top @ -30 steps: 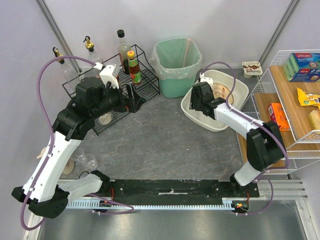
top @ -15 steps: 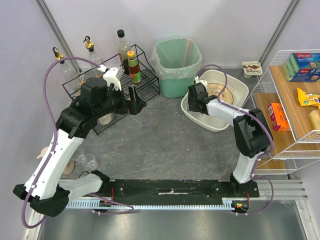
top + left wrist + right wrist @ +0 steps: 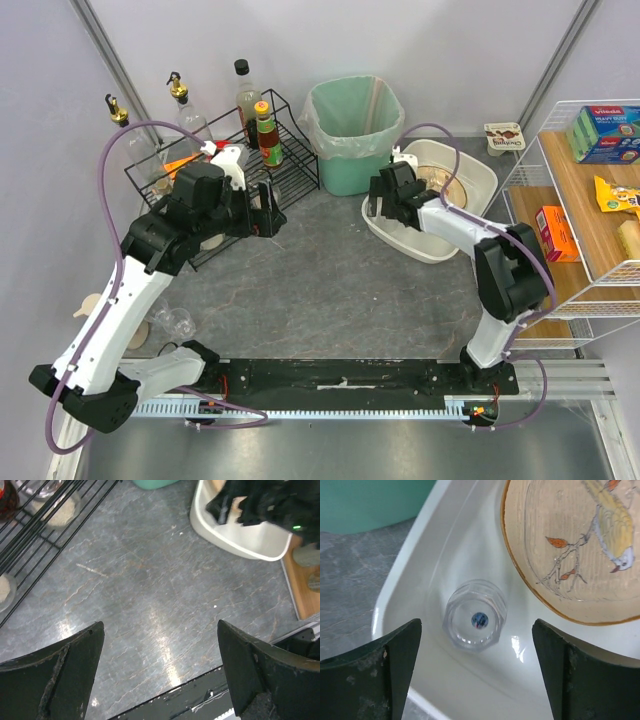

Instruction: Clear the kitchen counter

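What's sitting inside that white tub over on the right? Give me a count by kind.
plate: 1
glass: 1
Total: 2 things showing in the white tub; the arm hides part of it from above.

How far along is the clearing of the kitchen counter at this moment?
Done: a tumbler and a bird-patterned plate sit in the white basin. In hand: nothing; the right gripper is open above the tumbler, the left gripper open above bare kitchen counter. Left: a clear glass near its left edge and a small tub at its far edge.
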Controlling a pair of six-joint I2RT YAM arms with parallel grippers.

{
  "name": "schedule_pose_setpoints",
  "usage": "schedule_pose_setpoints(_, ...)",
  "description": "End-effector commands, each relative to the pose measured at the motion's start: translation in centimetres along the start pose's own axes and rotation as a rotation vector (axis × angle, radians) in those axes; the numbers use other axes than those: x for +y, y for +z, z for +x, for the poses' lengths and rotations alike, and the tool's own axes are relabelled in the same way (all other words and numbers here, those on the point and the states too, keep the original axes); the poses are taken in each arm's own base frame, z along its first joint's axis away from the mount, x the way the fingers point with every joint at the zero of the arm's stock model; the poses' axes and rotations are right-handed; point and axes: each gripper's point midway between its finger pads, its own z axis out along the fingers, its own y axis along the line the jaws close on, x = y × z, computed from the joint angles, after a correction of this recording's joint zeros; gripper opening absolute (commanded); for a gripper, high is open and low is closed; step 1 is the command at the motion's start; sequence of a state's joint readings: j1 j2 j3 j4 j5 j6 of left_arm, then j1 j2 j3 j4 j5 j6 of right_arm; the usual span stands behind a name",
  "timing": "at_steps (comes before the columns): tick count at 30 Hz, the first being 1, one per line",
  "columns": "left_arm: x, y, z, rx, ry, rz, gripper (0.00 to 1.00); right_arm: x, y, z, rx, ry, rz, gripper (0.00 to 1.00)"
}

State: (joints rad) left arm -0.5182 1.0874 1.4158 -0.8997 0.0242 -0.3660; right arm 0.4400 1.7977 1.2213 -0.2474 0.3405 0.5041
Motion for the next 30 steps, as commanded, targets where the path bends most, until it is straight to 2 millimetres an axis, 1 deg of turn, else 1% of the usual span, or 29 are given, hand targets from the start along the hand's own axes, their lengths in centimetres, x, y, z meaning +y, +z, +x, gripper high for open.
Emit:
schedule_pose_setpoints(1, 2.0, -0.2, 2.1, 0.067, -0.033, -0.103, 0.98, -0.4, -5.0, -5.1, -0.158, 0.069, -0.045, 0.98)
schedule_pose_setpoints(4, 2.8, -1.1, 4.5, 0.182, -0.108, -0.172, 0.95, -1.1, -7.7, -6.0, -0.182, 0.084, -0.047, 0.98)
schedule_pose_setpoints(6, 4.1, -1.5, 6.6, 0.249, -0.154, -0.248, 0.95, -1.4, -9.0, -6.0, -0.176, 0.088, -0.052, 0.98)
schedule_pose_setpoints(9, 7.0, -1.4, 9.6, 0.292, -0.197, -0.409, 0.94, -1.5, -10.5, -5.8, -0.171, 0.097, -0.084, 0.98)
schedule_pose_setpoints(13, 9.8, -1.2, 12.5, 0.306, -0.273, -0.575, 0.92, -1.6, -11.8, -5.5, -0.175, 0.122, -0.111, 0.98)
schedule_pose_setpoints(16, 12.1, -0.9, 14.2, 0.253, -0.361, -0.713, 0.93, -1.4, -12.3, -5.4, -0.177, 0.142, -0.133, 0.98)
schedule_pose_setpoints(18, 13.4, -0.5, 14.9, 0.198, -0.424, -0.791, 0.93, -1.3, -12.5, -5.2, -0.169, 0.145, -0.147, 0.98)
schedule_pose_setpoints(21, 14.7, -0.1, 15.7, 0.142, -0.486, -0.876, 0.93, -1.1, -12.8, -4.8, -0.152, 0.14, -0.16, 0.97)
schedule_pose_setpoints(26, 18.1, -1.5, 16.4, 0.044, -0.511, -1.089, 0.94, -1.6, -13.2, -4.1, -0.136, 0.139, -0.151, 0.98)
schedule_pose_setpoints(30, 19.3, -1.5, 17.2, 0.073, -0.491, -1.156, 0.89, -1.8, -13.8, -4.0, -0.134, 0.14, -0.153, 0.97)
